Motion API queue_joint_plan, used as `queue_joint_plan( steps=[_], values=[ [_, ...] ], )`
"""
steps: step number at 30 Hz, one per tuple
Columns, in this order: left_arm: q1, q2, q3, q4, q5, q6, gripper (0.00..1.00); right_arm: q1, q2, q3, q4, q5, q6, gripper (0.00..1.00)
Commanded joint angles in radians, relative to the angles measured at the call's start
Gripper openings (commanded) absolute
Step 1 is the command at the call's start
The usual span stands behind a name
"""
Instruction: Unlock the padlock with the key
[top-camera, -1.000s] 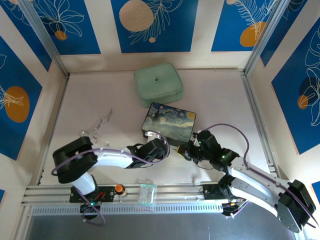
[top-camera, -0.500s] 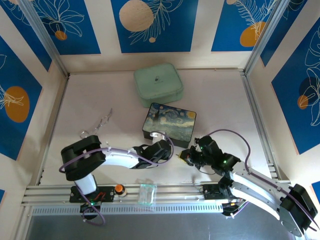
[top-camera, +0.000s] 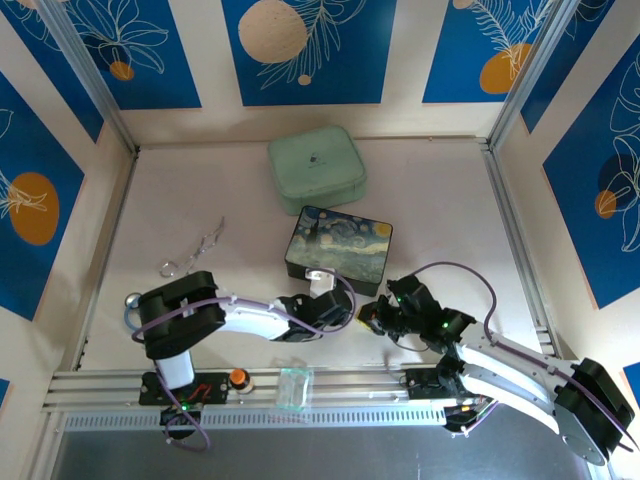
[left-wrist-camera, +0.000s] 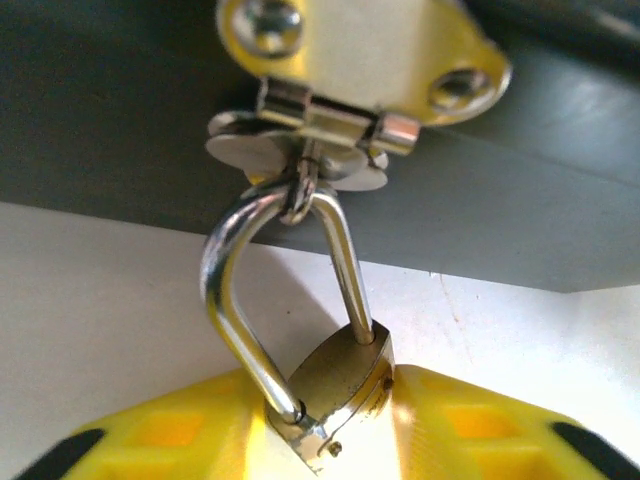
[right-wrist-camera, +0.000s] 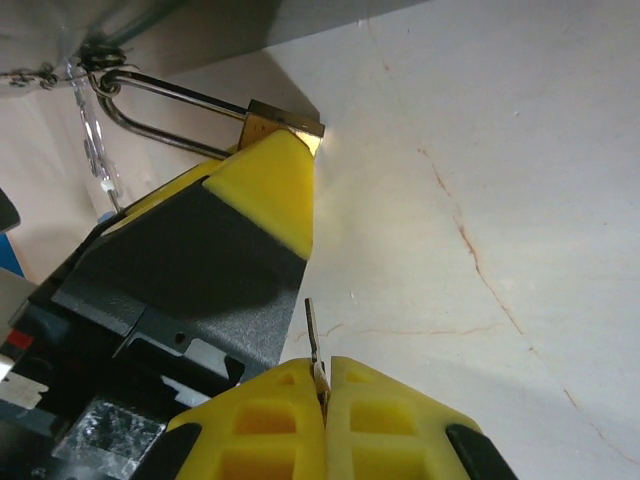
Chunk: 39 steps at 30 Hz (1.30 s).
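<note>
Left claw (left-wrist-camera: 330, 430) has slid along the dark painted box (top-camera: 340, 245) and now pinches the small brass padlock (left-wrist-camera: 338, 378) hanging off its latch (left-wrist-camera: 345, 50). Right claw (right-wrist-camera: 322, 400), clamped on the thin grey key (right-wrist-camera: 312, 335), seemingly sits nearer; insertion comes next.

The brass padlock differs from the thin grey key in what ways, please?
The brass padlock is chunky, the grey key a thin sliver. The padlock's shackle hooks through the box latch; the key is apart. The left gripper holds the padlock, the right gripper the key.
</note>
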Motion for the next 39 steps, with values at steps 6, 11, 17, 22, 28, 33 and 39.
queue_joint_plan(
  steps=[6,11,17,22,28,33,39],
  values=[
    [-0.006,-0.012,0.009,-0.037,0.002,-0.020,0.12,0.008,0.000,-0.046,0.036,0.035,0.032,0.00],
    [0.016,-0.078,-0.061,0.090,0.091,-0.111,0.05,0.020,-0.034,-0.127,0.157,0.053,0.117,0.00],
    [0.051,-0.120,-0.142,0.256,0.187,-0.242,0.00,0.004,-0.067,-0.156,0.216,0.047,0.153,0.00],
    [0.060,-0.137,-0.191,0.384,0.222,-0.338,0.00,-0.008,-0.050,-0.171,0.305,0.039,0.180,0.00],
    [0.061,-0.149,-0.244,0.517,0.236,-0.455,0.00,-0.011,-0.055,-0.226,0.426,0.053,0.218,0.00],
    [0.061,-0.135,-0.264,0.601,0.240,-0.530,0.00,-0.016,-0.093,-0.244,0.447,0.061,0.242,0.00],
    [0.061,-0.067,-0.294,0.782,0.236,-0.625,0.00,-0.021,-0.119,-0.231,0.417,0.071,0.233,0.00]
  ],
)
